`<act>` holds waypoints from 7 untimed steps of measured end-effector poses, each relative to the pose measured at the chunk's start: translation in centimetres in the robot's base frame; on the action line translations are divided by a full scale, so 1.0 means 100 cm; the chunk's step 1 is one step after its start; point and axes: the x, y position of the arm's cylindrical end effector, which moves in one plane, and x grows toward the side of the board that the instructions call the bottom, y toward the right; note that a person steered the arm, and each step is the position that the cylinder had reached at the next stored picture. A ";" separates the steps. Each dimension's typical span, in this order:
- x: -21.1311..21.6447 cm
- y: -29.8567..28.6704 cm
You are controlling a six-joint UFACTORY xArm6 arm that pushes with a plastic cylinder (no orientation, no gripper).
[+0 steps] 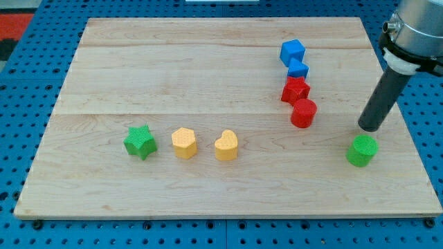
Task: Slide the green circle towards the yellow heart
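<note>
A pale wooden board [208,69] lies on a blue perforated surface [21,104].

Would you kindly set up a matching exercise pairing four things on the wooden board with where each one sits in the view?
Things:
1. green star-shaped block
2. green circle block
3. blue cube block
4. my tip

Places:
A. topmost in the column of blue and red blocks
B. just above the green circle, slightly to the view's right
C. near the board's right edge, low in the view
D. leftmost in the row with the yellow blocks, the yellow heart block at its other end

Pairs: 1-D, 2-C, 3-A, 4-B
</note>
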 end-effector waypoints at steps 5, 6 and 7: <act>0.052 -0.027; 0.048 -0.018; 0.037 -0.016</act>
